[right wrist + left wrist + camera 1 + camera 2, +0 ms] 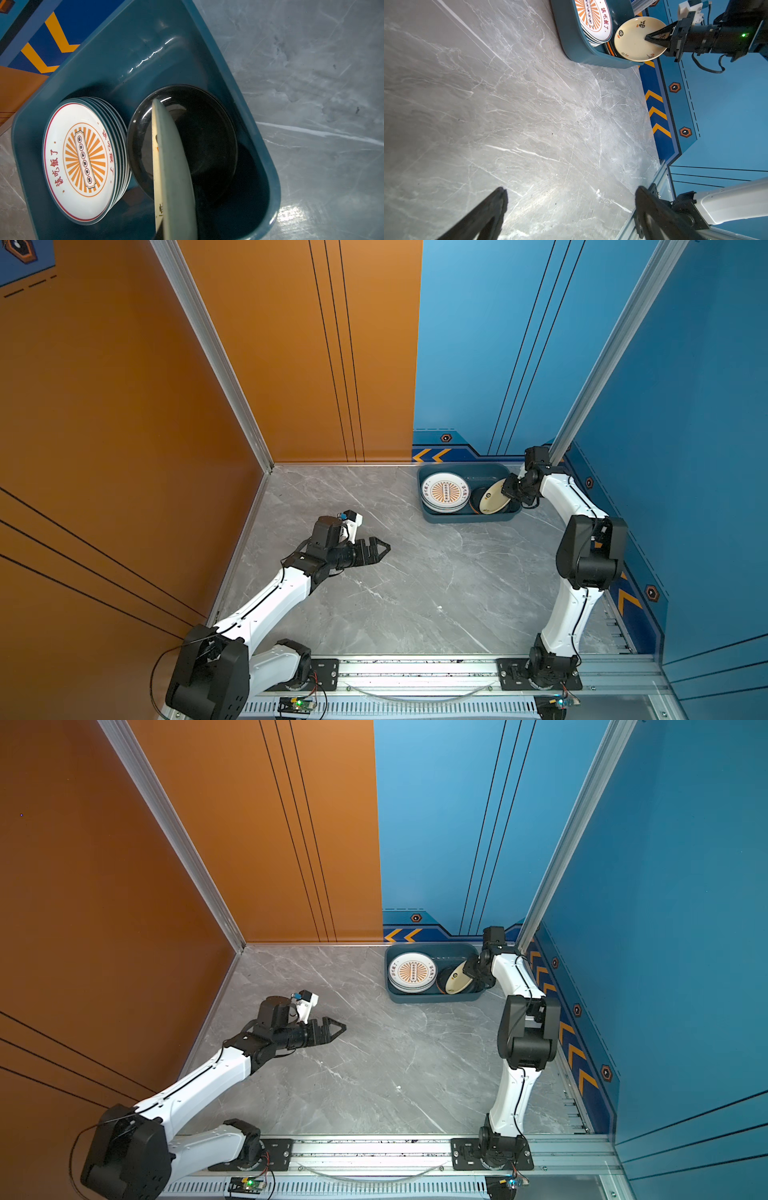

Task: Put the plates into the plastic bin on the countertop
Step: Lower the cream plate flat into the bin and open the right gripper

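Observation:
The dark teal plastic bin point(469, 517) point(432, 997) stands at the back right of the countertop point(415, 593). Its left half holds a stack of plates topped by a white plate with an orange sunburst point(445, 491) point(83, 158). A black plate point(207, 135) lies in the right half. My right gripper point(508, 487) point(646, 38) is shut on the rim of a cream plate point(492, 499) point(172, 166), held tilted steeply over the black plate. My left gripper point(384, 548) point(572, 189) hovers open and empty over the bare countertop, left of the middle.
An orange plate edge point(610, 48) shows under the black plate. The bin sits close to the blue back wall and corner post point(582, 406). An aluminium rail point(415, 668) runs along the front edge. The right arm's elbow point(590, 551) stands near the right wall.

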`<state>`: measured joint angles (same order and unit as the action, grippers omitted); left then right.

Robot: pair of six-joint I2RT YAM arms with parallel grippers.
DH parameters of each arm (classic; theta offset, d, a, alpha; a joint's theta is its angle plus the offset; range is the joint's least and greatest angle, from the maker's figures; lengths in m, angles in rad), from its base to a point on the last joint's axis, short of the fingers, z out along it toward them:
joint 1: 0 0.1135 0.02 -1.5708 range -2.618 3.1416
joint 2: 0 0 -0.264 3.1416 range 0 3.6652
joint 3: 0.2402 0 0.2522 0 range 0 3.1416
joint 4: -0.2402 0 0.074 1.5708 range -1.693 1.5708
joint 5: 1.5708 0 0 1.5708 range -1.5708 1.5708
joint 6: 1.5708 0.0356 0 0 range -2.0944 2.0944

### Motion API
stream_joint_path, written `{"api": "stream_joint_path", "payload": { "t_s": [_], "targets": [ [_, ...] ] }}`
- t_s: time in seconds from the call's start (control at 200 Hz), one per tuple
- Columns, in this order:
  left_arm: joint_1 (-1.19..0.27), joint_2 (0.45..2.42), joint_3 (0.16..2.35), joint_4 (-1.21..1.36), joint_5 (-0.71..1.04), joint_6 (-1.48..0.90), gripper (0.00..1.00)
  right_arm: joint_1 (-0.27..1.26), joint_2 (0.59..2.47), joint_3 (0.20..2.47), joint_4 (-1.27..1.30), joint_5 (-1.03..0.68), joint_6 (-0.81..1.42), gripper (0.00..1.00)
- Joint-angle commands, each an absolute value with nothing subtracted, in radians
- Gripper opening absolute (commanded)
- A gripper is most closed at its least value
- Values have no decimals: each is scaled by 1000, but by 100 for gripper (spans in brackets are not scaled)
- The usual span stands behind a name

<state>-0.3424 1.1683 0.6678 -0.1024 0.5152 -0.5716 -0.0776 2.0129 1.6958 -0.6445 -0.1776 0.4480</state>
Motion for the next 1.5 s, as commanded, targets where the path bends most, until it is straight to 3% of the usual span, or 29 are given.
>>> {"api": "stream_joint_path", "payload": {
  "t_s": [0.0, 0.601, 1.311, 1.397, 1.492],
  "targets": [
    [-336, 1149, 651, -121, 545, -556, 98, -72, 2032, 1720, -690, -152, 431, 12],
    [-331, 1102, 625, -140, 543, -562, 98, -83, 2027, 1725, -729, -109, 422, 33],
    [-322, 1008, 575, -162, 522, -572, 98, -92, 1833, 1602, -751, -21, 381, 36],
    [-316, 986, 572, -174, 465, -563, 98, -81, 1778, 1547, -727, -11, 369, 45],
    [-304, 967, 575, -181, 335, -554, 98, -50, 1701, 1453, -664, 10, 353, 62]
  ]
}}
